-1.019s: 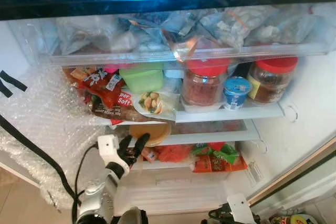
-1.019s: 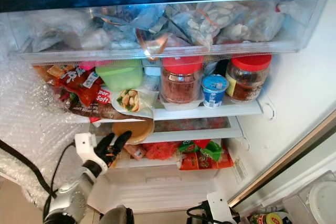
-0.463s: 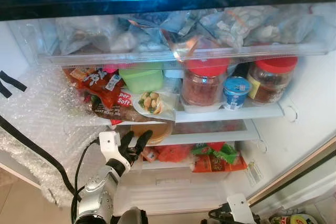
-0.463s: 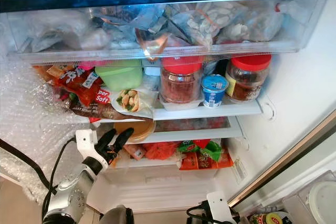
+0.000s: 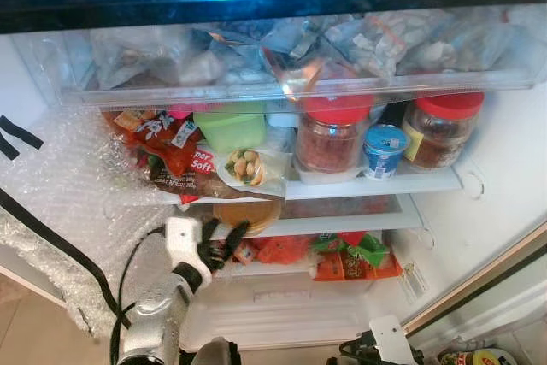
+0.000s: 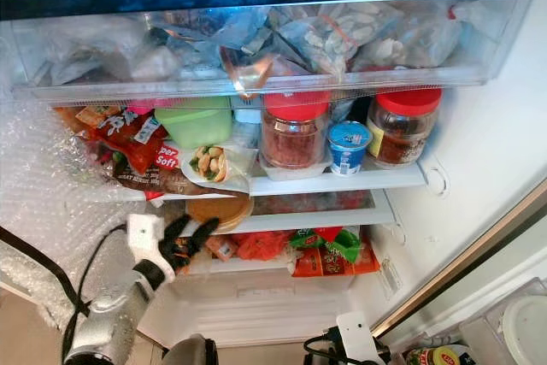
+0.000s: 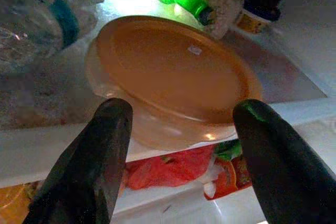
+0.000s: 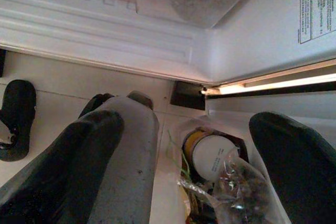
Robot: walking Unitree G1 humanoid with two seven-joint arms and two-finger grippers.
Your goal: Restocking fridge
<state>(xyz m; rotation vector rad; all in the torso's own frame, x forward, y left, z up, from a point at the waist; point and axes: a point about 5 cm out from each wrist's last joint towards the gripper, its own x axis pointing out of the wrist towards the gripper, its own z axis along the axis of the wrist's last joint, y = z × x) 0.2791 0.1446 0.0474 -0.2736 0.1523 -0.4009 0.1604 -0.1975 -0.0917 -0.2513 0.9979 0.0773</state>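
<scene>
An orange round dish lies on the fridge's middle shelf, its front edge hanging over the shelf lip. My left gripper is right in front of it and a little below, open. In the left wrist view the dish sits between the two black fingers, which do not touch it. My right gripper hangs low by the fridge's base, open and holding nothing.
The upper shelf holds two red-lidded jars, a blue yoghurt cup, a green tub, snack packets and wrapped food. A clear drawer of bags sits above. Red and green packets lie below. Bubble wrap covers the left.
My left gripper has edged a little forward and right, closer to the orange dish's front edge, with its fingers still open. The dish has shifted slightly right; nothing else has moved.
</scene>
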